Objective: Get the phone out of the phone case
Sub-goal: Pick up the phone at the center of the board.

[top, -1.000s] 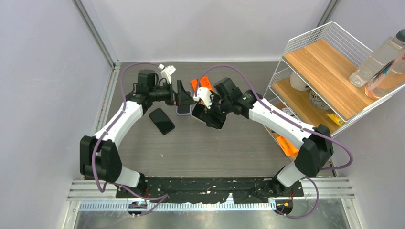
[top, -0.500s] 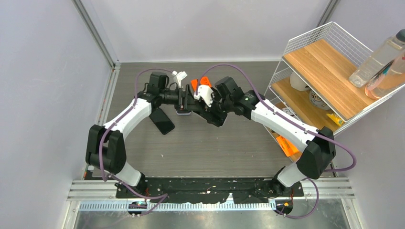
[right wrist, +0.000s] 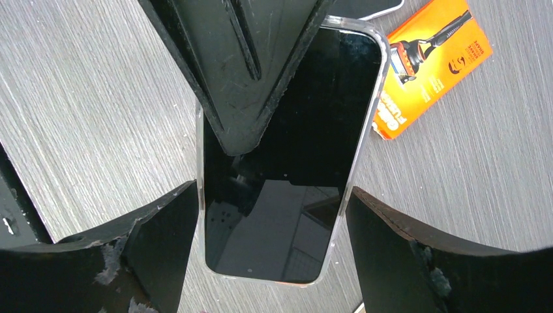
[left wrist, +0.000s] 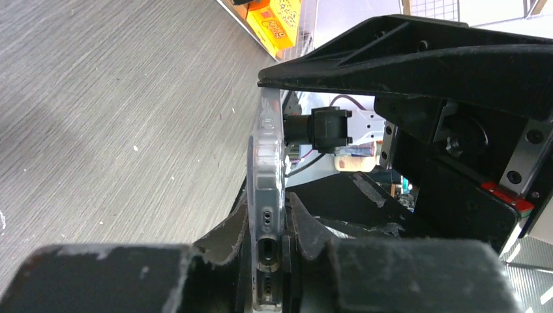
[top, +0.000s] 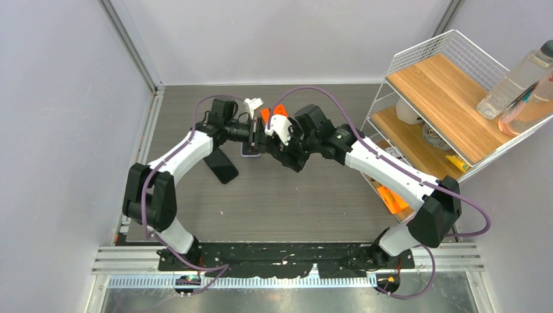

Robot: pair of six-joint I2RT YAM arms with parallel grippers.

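Note:
The phone (right wrist: 287, 195), black screen up, sits in its clear phone case (right wrist: 366, 130). My right gripper (right wrist: 272, 190) spans its width, one finger against each long side of the case. In the left wrist view the phone case (left wrist: 267, 156) stands edge-on, and my left gripper (left wrist: 269, 218) is shut on its end, pads pressing front and back. One of the left fingers (right wrist: 241, 78) lies across the screen in the right wrist view. From above, the phone (top: 250, 151) is mostly hidden between the left gripper (top: 255, 134) and the right gripper (top: 280, 147).
A second black phone (top: 222, 166) lies on the table just left of the grippers. An orange razor package (right wrist: 430, 65) lies beyond the cased phone. A wire shelf rack (top: 443, 85) with bottles (top: 515, 85) stands at the right.
My left gripper has moved right onto the phone's end and gone from wide open to shut on it. The right gripper has kept its place on the case's sides.

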